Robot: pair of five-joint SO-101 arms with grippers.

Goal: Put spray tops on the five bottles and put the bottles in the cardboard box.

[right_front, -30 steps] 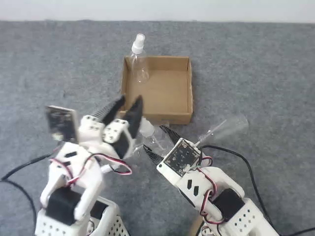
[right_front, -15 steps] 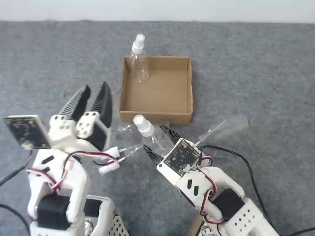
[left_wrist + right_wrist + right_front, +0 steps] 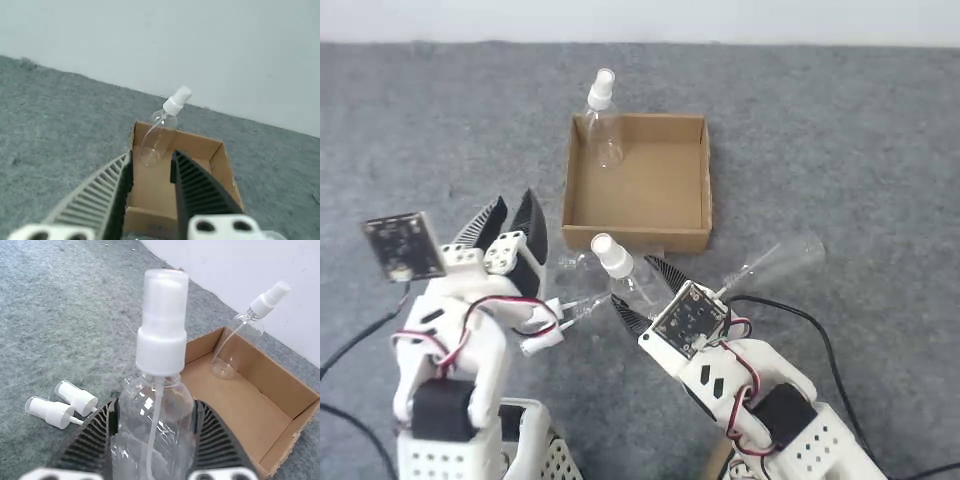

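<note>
The right gripper (image 3: 633,287) clamps an upright capped bottle (image 3: 152,405). The smooth plastic could slip or twist out on the way to the cardboard box (image 3: 705,180). The left gripper (image 3: 151,159) hangs parted and empty. I count at least four bottles: the held one, a leaning bottle (image 3: 605,140) in the box, and others lying on the carpet. There are two loose spray tops (image 3: 76,397).

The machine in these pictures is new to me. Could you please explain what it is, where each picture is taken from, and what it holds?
These are two robot arms at a table covered in grey carpet. One camera looks down from above; one sits on each wrist. The right gripper is shut on a clear bottle with a spray top. The left gripper is open, empty. A second topped bottle leans in the cardboard box. Two loose spray tops lie on the carpet.
</note>
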